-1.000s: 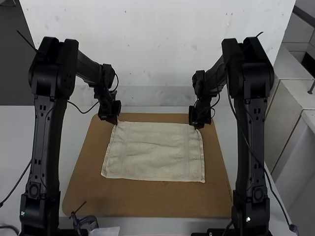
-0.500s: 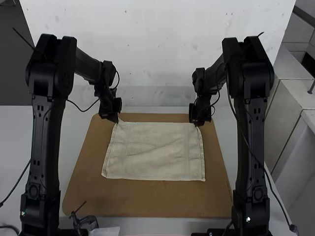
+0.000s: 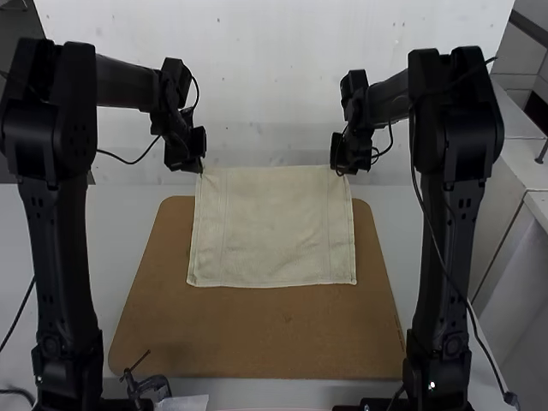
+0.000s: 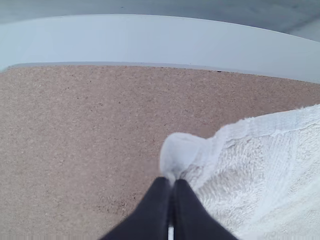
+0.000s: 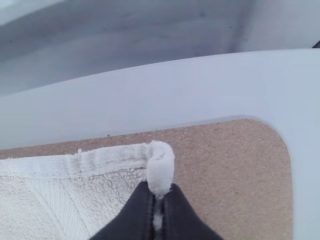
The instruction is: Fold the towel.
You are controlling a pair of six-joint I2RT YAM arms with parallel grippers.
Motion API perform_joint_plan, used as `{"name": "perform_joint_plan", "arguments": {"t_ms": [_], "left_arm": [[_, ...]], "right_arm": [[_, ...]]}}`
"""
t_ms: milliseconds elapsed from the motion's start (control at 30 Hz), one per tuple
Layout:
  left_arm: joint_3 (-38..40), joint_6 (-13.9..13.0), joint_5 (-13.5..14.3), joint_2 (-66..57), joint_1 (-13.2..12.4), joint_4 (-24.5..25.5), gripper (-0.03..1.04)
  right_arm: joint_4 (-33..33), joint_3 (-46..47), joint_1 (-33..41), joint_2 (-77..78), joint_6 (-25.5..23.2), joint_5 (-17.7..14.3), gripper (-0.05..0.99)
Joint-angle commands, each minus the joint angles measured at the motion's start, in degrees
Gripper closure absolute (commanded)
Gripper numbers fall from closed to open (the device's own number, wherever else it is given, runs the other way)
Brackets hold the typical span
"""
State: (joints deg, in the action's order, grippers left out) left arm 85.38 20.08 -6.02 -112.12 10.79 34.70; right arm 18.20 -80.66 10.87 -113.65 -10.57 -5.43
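1. Hiding the towel's far corners in the high view: left gripper (image 3: pixel 201 168) at one, right gripper (image 3: pixel 340 171) at the other, both past the brown board's (image 3: pixel 257 334) far edge.
2. Cut off: outer side of left arm's (image 3: pixel 62 257) elbow, and both arm bases, near side of board. Wrist views crop most of the towel.
3. Towel (image 3: pixel 274 227): off-white, spread wide, hemmed edges, a woven band down each side. Far edge held up past board's far edge, roughly straight between grippers. Near edge over the board's middle; can't tell if it touches. Layer count: can't tell.
4. Left wrist view: left gripper (image 4: pixel 170 184) tips together, pinching a towel corner; cloth bulges above the tips.
5. Right wrist view: right gripper (image 5: pixel 159 191) pinching the other far corner, small rounded tuft sticking out. Cloth covers part of the contact.
6. Board lies on a white table (image 3: pixel 120 231). Small black clamp-like thing (image 3: pixel 152 385) at board's near left corner, pale flat piece (image 3: pixel 187 402) beside it; exact type unclear.
7. In the way: left arm stands left of the board, right arm (image 3: pixel 441 300) right of it.
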Motion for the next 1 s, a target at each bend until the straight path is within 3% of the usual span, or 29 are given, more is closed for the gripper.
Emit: {"name": "perform_joint_plan", "arguments": {"t_ms": [0, 400, 967], "left_arm": [[-4.35, 0.93, 0.57, 3.75, 0.29, -0.33, 1.0], [-21.31, 0.75, 1.28, 14.56, 3.36, -3.15, 1.0], [-37.13, 0.93, 1.63, 30.55, 8.11, -2.88, 1.0]], "right_arm": [[-0.53, 2.18, 0.73, 4.66, -0.68, -0.98, 0.92], [-0.27, 18.17, 4.42, 14.42, 0.72, -0.98, 0.92], [0.44, 34.7, 3.72, 29.27, 4.33, -0.81, 0.92]]}}
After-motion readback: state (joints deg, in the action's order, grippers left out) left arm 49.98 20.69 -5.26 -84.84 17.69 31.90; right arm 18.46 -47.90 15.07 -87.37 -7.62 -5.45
